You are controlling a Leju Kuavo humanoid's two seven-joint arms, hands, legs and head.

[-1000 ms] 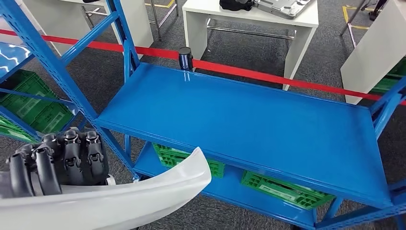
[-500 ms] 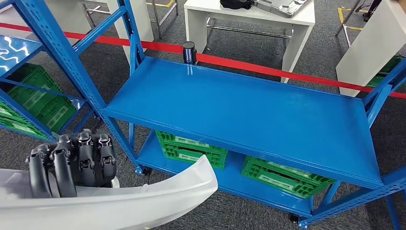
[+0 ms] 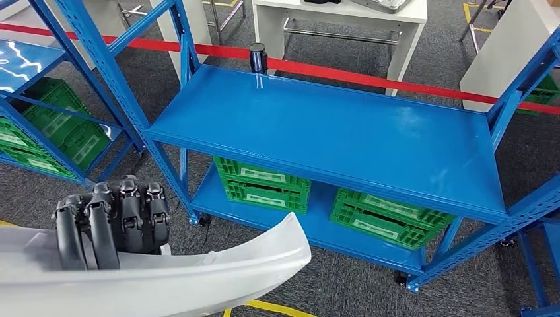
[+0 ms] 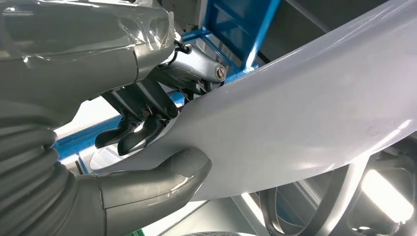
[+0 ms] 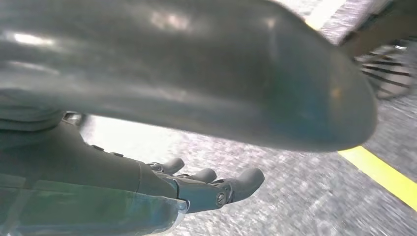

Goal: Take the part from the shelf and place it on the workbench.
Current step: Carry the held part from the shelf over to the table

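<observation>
- The left hand [image 3: 112, 224] grips the part [image 3: 165, 281], a long, curved, glossy white panel. The dark fingers [image 3: 129, 214] curl over the panel's upper edge.
- In the left wrist view, the grey thumb [image 4: 162, 179] presses against one face of the part [image 4: 305, 118] and the dark fingers [image 4: 133, 132] clamp the opposite face.
- The part is held clear of the shelf [image 3: 343, 132], in front of its front left corner. It touches no surface of the shelf. The rounded tip of the part points toward the lower shelf level.
- The right hand [image 5: 206, 187] hangs apart from the part. The fingers are extended, slightly spread, and hold nothing.
- The blue shelf has a bare top level. 4 green crates [image 3: 264, 185] stand on the lower level.
- A red barrier tape [image 3: 370, 79] runs behind the rear edge of the shelf. A white table [image 3: 343, 20] stands beyond the tape.
- A yellow floor line [image 5: 383, 174] crosses the grey carpet.
</observation>
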